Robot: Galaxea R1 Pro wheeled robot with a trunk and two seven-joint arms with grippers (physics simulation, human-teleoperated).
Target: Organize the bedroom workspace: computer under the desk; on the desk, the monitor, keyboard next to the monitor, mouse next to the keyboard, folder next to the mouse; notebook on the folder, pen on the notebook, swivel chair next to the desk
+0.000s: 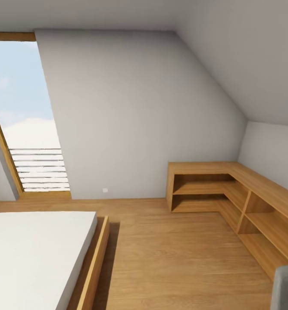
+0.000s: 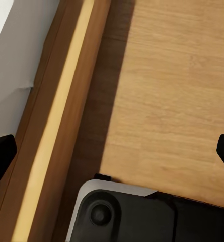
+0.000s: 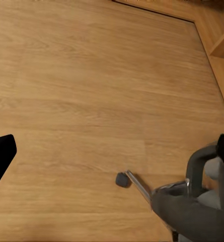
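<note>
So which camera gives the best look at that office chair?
The right wrist view: the swivel chair shows its grey seat, an armrest, a chrome leg and a castor. The head view catches just a grey corner at the frame's lower right.

Bright, even daylight enters by the window (image 1: pixel 25 116) at the head view's left. The bed (image 1: pixel 36 254) casts a soft shadow on the floor (image 1: pixel 170 254). Renders are slightly soft, without glare.

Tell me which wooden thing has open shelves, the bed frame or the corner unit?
The corner unit along the right-hand walls has open shelves. The bed frame is just a solid wooden side.
</note>
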